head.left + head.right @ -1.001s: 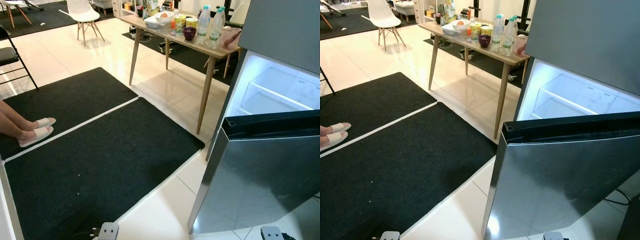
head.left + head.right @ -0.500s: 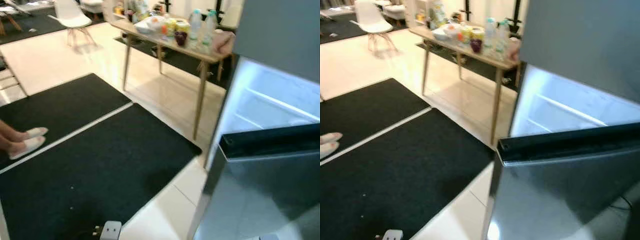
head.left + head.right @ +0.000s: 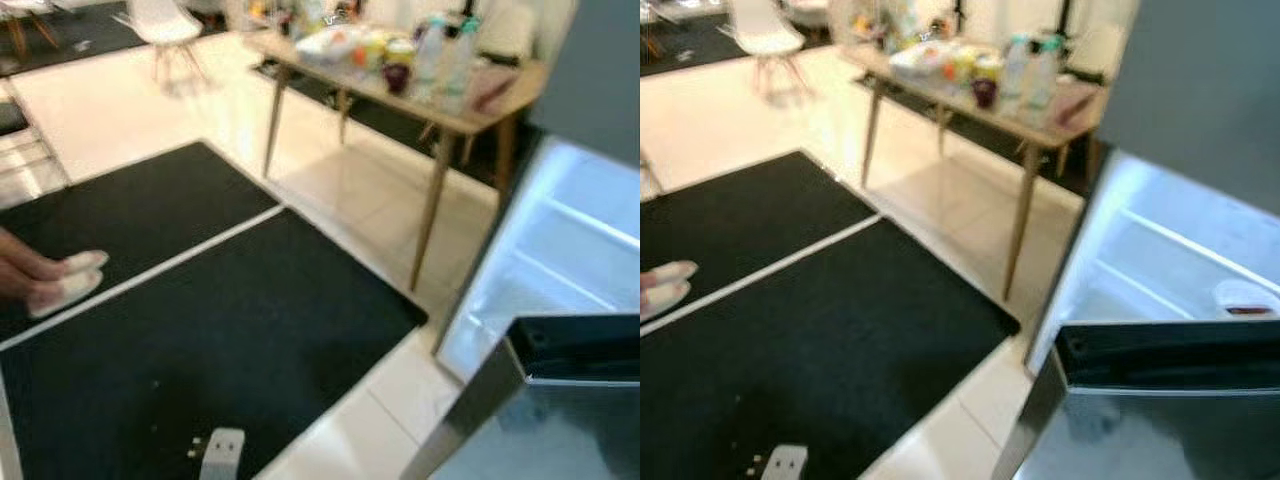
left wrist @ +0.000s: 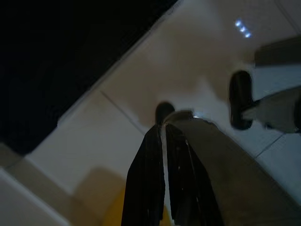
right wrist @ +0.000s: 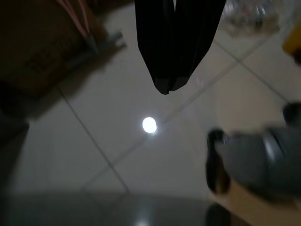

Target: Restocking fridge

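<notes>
Both end effectors, left (image 4: 162,129) and right (image 5: 170,89), pressed together; fridge door (image 3: 1160,420) open, table (image 3: 1040,125) beside.

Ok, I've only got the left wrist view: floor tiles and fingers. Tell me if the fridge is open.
Observer: Open. The fridge is lit inside, and its door is swung out in front of the robot.
Operator: Say what's in it.
Observer: One small white container on a shelf; it is too blurred to identify.
Operator: Point me to the stock.
Observer: Bottles stand on the wooden table, left of the fridge.
</notes>
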Available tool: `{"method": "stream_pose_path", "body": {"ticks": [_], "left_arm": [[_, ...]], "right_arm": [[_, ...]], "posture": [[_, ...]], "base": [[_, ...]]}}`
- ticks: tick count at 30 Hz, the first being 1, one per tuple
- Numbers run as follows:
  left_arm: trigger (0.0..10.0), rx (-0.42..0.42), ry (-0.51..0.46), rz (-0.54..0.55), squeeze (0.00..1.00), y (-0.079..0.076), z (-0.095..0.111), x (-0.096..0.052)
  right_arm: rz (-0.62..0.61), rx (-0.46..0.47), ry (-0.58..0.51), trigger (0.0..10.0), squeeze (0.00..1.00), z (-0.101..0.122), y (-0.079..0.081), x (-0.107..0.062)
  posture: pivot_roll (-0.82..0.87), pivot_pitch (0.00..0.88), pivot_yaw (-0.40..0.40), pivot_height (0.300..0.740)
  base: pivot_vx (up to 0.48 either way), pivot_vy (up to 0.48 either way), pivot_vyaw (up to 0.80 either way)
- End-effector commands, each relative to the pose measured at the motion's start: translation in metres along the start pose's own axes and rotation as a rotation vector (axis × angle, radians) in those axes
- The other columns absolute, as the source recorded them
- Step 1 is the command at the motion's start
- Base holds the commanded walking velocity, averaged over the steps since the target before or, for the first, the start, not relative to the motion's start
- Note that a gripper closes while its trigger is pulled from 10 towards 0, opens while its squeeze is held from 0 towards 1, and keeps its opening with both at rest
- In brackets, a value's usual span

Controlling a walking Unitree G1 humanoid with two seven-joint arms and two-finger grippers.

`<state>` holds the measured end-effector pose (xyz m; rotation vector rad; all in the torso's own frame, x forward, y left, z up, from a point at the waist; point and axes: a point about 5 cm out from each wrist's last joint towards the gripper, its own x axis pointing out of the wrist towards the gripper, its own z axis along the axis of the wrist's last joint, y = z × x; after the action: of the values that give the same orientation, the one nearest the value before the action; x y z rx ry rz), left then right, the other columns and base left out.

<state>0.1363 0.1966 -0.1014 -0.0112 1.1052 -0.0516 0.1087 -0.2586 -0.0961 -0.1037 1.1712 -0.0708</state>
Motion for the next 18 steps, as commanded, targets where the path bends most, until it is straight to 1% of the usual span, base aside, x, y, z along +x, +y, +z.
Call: {"method": "stream_pose_path", "body": {"ticks": [1,2,3,5,6,7,8,9,10,11,12,13,15,18], "left_arm": [[10.0,-0.011,0.038,0.005,0.0,0.002,-0.011,-0.002],[10.0,-0.011,0.038,0.005,0.0,0.002,-0.011,-0.002],[10.0,-0.012,0.037,0.004,0.0,0.002,-0.011,-0.002],[10.0,-0.012,0.037,0.004,0.0,0.002,-0.011,-0.002],[10.0,-0.012,0.037,0.003,0.0,0.002,-0.011,-0.002],[10.0,-0.012,0.037,0.004,0.0,0.002,-0.011,-0.002],[10.0,-0.012,0.037,0.004,0.0,0.002,-0.011,-0.002],[10.0,-0.011,0.037,0.003,0.0,0.002,-0.011,-0.002],[10.0,-0.01,0.037,0.003,0.0,0.002,-0.011,-0.002],[10.0,-0.01,0.037,0.003,0.0,0.002,-0.011,-0.002],[10.0,-0.01,0.038,0.003,0.0,0.003,-0.011,-0.002],[10.0,-0.009,0.038,0.002,0.0,0.003,-0.012,-0.002],[10.0,-0.008,0.038,0.001,0.0,0.003,-0.012,-0.002],[10.0,-0.007,0.038,0.001,0.0,0.003,-0.012,-0.002]], "right_arm": [[-0.008,0.067,-0.025,10.0,0.0,0.0,-0.003,-0.001],[-0.008,0.067,-0.025,10.0,0.0,0.0,-0.003,-0.001],[-0.013,0.097,-0.058,10.0,0.0,0.007,-0.005,-0.001],[-0.013,0.11,-0.073,10.0,0.0,0.01,-0.005,0.0],[-0.013,0.123,-0.104,10.0,0.0,0.017,-0.006,0.0],[-0.006,0.159,-0.184,10.0,0.0,0.035,-0.008,0.0],[-0.006,0.159,-0.184,10.0,0.0,0.035,-0.008,0.0],[-0.006,0.174,-0.228,10.0,0.0,0.046,-0.009,0.0],[0.003,0.217,-0.329,10.0,0.0,0.071,-0.011,-0.002],[0.003,0.217,-0.329,10.0,0.0,0.071,-0.011,-0.002],[0.009,0.237,-0.369,10.0,0.0,0.08,-0.011,-0.003],[0.029,0.271,-0.45,10.0,0.0,0.099,-0.011,-0.005],[0.042,0.286,-0.515,10.0,0.0,0.118,-0.012,-0.009],[0.061,0.281,-0.572,10.0,0.0,0.134,-0.012,-0.012]], "posture": [[-0.04,0.055,-0.021,0.74],[-0.04,0.055,-0.021,0.74],[-0.04,0.055,-0.02,0.74],[-0.04,0.055,-0.02,0.74],[-0.04,0.056,-0.021,0.74],[-0.04,0.056,-0.021,0.74],[-0.04,0.056,-0.021,0.74],[-0.04,0.056,-0.021,0.74],[-0.04,0.056,-0.021,0.74],[-0.04,0.056,-0.021,0.74],[-0.04,0.056,-0.021,0.74],[-0.04,0.057,-0.02,0.74],[-0.04,0.057,-0.021,0.74],[-0.03,0.057,-0.024,0.74]], "base": [[0.0,0.0,0.0],[0.0,0.0,0.0],[0.0,0.0,0.0],[0.0,0.0,0.0],[0.0,0.0,0.0],[0.0,0.0,0.0],[0.0,0.0,0.0],[0.0,0.0,0.0],[0.0,0.0,0.0],[0.0,0.0,0.0],[0.0,0.0,0.0],[0.0,0.0,0.0],[0.0,0.0,0.0],[0.0,0.0,0.0]]}}
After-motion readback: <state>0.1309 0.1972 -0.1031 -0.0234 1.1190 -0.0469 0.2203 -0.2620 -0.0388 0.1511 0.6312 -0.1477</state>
